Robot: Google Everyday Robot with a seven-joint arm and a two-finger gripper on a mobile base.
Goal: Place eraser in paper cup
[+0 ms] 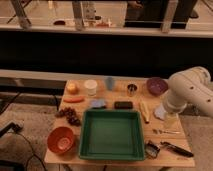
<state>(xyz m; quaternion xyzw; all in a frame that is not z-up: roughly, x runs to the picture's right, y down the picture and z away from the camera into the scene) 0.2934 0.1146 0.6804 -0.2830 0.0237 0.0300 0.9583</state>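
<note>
The eraser [123, 105] is a small dark flat block lying on the wooden table [186, 140] just behind the green tray. The paper cup [90, 87] is white and stands upright at the back of the table, to the left of the eraser. A blue cup [110, 83] stands next to it. My white arm [187, 90] comes in from the right. My gripper [169, 120] hangs well above the table's right side, well to the right of the eraser and apart from it.
A green tray [111, 150] fills the front middle. A blue-grey cloth piece [98, 103] lies left of the eraser. Around them are an orange bowl [61, 139], grapes [69, 115], a carrot [73, 99], a metal cup [131, 89], a purple bowl [156, 86] and utensils [175, 148].
</note>
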